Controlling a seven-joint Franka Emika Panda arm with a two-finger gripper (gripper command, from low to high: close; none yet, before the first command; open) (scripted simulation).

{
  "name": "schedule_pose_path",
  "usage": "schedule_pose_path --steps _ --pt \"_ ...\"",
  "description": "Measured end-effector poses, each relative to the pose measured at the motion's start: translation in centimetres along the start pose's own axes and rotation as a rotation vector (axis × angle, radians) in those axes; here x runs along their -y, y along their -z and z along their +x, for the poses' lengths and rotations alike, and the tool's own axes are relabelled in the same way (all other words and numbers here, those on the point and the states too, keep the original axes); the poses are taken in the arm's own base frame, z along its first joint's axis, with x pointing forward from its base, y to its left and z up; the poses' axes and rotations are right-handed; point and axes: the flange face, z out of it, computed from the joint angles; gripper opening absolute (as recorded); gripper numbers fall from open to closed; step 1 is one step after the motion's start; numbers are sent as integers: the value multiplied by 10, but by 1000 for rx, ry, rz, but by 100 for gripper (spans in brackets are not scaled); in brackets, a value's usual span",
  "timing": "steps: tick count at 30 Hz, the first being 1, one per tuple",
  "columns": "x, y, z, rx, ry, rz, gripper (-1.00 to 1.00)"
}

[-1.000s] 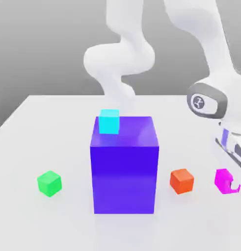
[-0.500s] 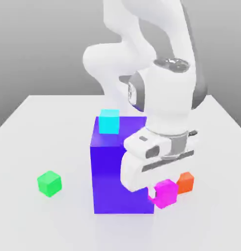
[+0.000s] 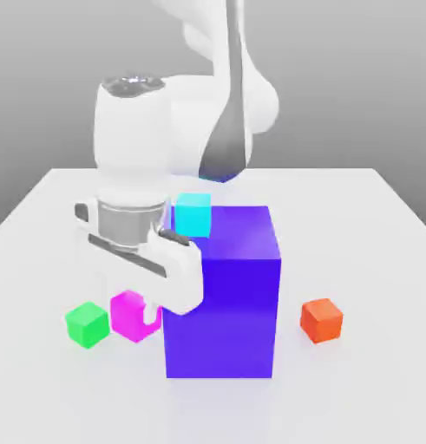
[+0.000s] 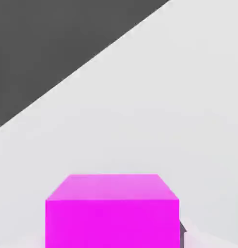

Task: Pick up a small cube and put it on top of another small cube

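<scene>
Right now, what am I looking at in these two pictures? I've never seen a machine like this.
It is a simulated white robot arm working over a pale table. One picture looks at the scene from outside; the other comes from a camera on the arm's hand. The arm's tool is shut on a small magenta cube, which also looms large in the hand picture. Just beside it, toward the exterior view's left, sits a green cube. In the middle stands a big blue-violet block with a cyan cube on top. An orange-red cube lies toward the exterior view's right.
</scene>
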Motion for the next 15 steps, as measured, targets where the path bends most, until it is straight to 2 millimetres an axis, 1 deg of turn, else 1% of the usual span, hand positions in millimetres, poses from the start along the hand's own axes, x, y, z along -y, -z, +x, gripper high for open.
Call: schedule_pose_path --steps 5,10,11,12,15 --pt "-34 -3 51 -2 -398 -31 -100" --pt "-74 -5 96 -6 -803 -58 -100" --pt "-84 -10 98 1 -862 -78 -100" --pt "-89 -16 99 4 -892 -90 -100" --pt "-95 -40 101 6 -920 -100 -100"
